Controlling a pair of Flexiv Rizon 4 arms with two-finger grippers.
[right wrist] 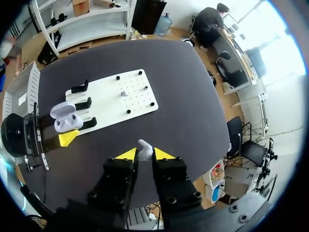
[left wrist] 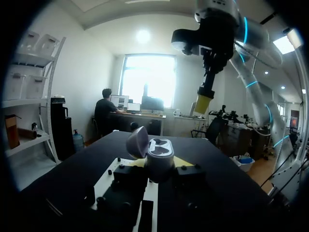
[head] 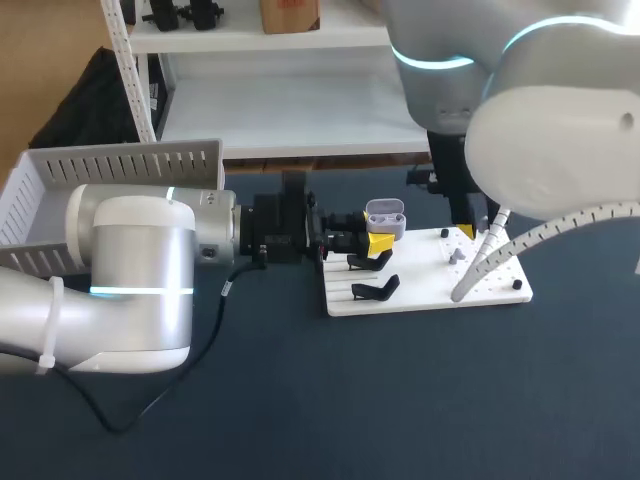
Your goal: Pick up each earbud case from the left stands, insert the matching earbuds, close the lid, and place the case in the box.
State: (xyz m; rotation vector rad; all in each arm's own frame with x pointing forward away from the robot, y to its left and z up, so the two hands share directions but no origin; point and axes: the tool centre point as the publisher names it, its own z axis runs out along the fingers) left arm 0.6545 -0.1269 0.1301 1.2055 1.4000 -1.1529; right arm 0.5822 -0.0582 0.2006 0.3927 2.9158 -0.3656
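Left tool (left wrist: 160,166) clamps one open case (left wrist: 155,146); right tool (right wrist: 141,155) pinches one earbud (right wrist: 144,148); another earbud (right wrist: 124,93) apparently sits on the board (right wrist: 141,104).

Grey case (head: 385,215), white earbud (right wrist: 144,150), black stands (head: 375,290)

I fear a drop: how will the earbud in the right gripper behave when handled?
The earbud looks tiny and moulded, so it is probably light and stiff. Its smooth, rounded shell may twist or slip in the right gripper. Dropped, it would likely roll.
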